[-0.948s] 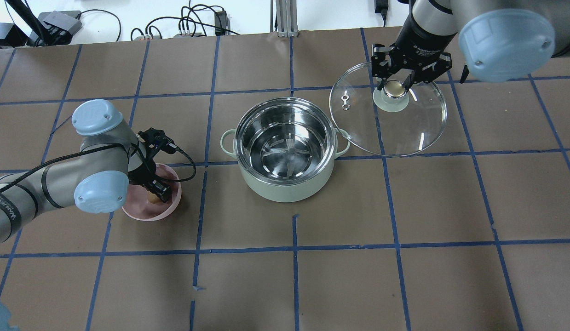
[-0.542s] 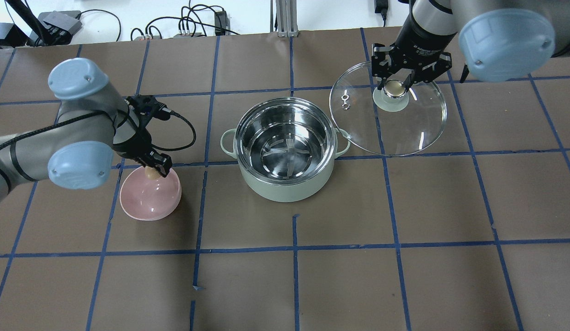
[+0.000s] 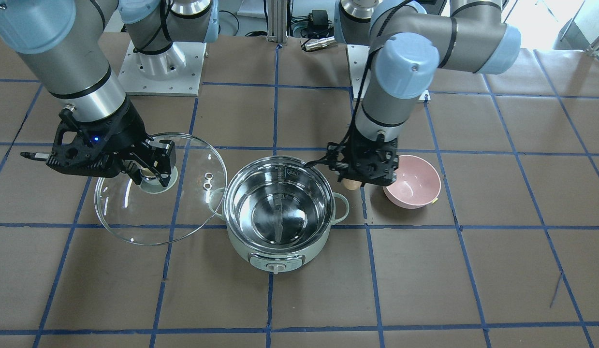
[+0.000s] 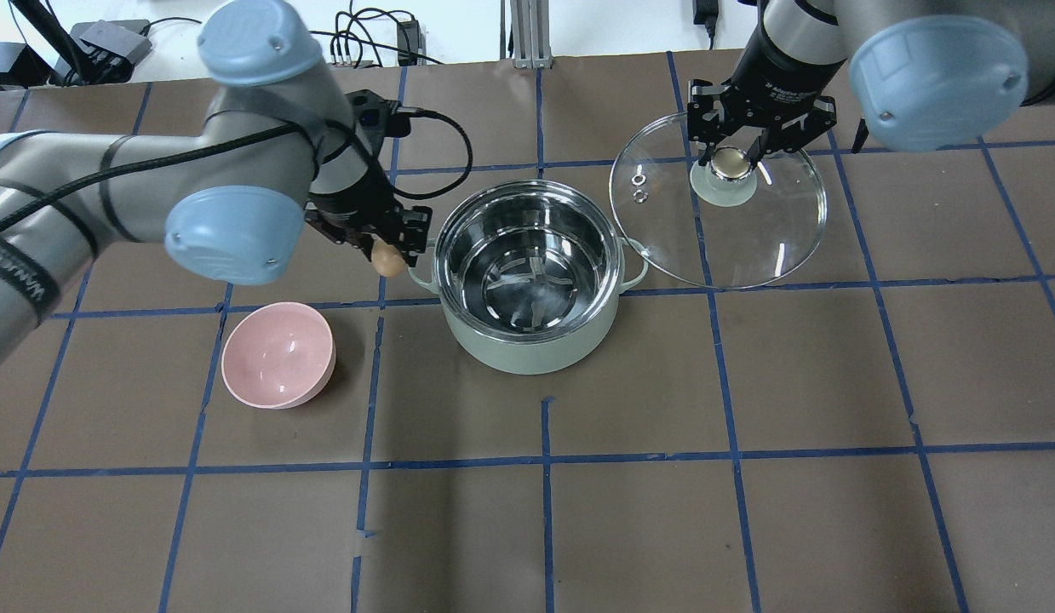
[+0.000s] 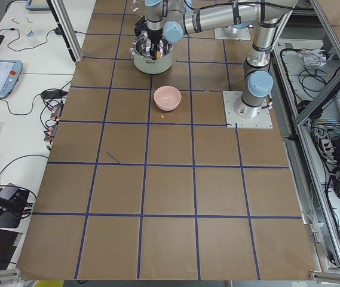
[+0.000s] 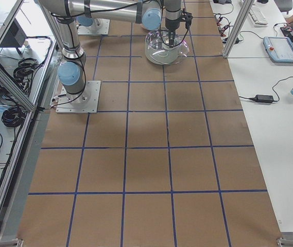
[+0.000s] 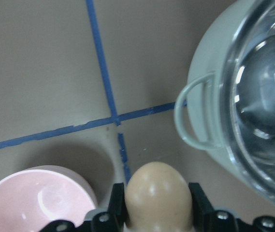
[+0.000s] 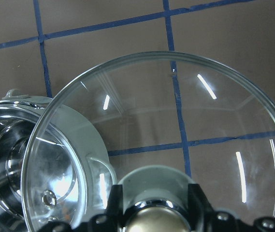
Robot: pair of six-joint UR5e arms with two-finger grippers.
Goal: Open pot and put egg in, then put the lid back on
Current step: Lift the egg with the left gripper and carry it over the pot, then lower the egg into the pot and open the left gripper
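The mint-green pot stands open at the table's middle, its steel inside empty; it also shows in the front view and the left wrist view. My left gripper is shut on the tan egg and holds it in the air just left of the pot's left handle; the egg shows in the left wrist view and the front view. My right gripper is shut on the knob of the glass lid and holds it up to the right of the pot; the lid shows in the right wrist view.
An empty pink bowl sits on the table left of and nearer than the pot, also in the front view. Blue tape lines grid the brown table. Cables and power bricks lie along the far edge.
My left gripper has lifted the egg out of the pink bowl and carried it up and right to the pot's left handle. The right gripper and lid have stayed still.
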